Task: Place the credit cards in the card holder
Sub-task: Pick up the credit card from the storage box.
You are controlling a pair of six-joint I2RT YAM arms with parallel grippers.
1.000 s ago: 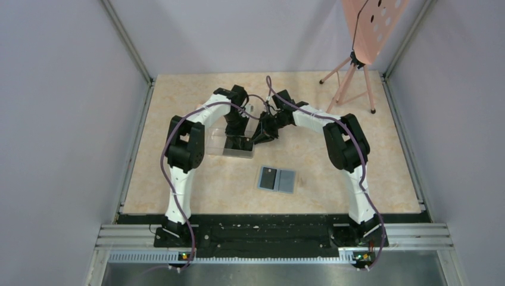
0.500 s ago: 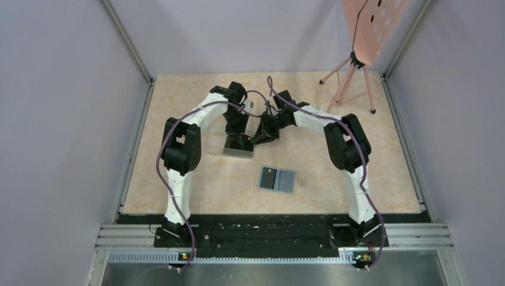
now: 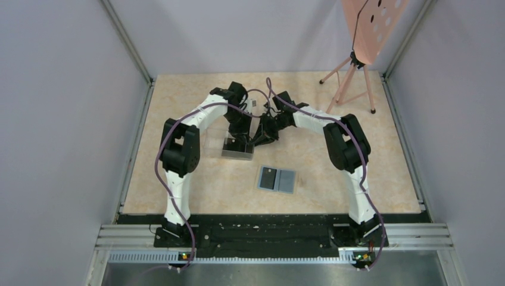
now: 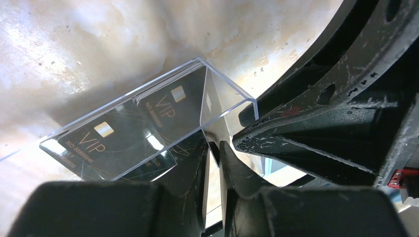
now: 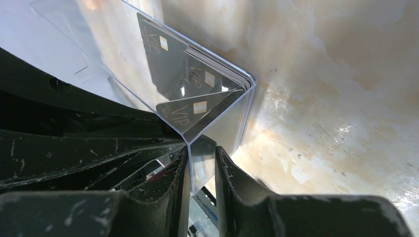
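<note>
We see a clear plastic box (image 3: 237, 154) lying on the marbled beige tabletop (image 3: 381, 167), near its middle. At the far right corner stands a pink tripod (image 3: 348, 83) carrying a pink perforated panel (image 3: 372, 24). Grey walls (image 3: 59, 119) enclose the tabletop, and a metal rail (image 3: 417, 233) runs along its near edge.

**Left arm** (image 3: 202, 113): white tubular links, bulky black joint housings. Black base block (image 3: 171, 229) at 7 o'clock of the overhead view.
**Right arm** (image 3: 312, 121): same build, with its base (image 3: 364, 229) at 5 o'clock.
**Cables**: one purple lead per arm, left lead (image 3: 161, 158) and right lead (image 3: 363, 179), each looping free alongside the links.
**Left gripper** (image 4: 212, 145): two matte black wedge-shaped fingers (image 4: 190, 163), scuffed pale along the edges.
**Right gripper** (image 5: 200, 150): alike, its fingers (image 5: 232, 177) scratched and flecked white.
</note>
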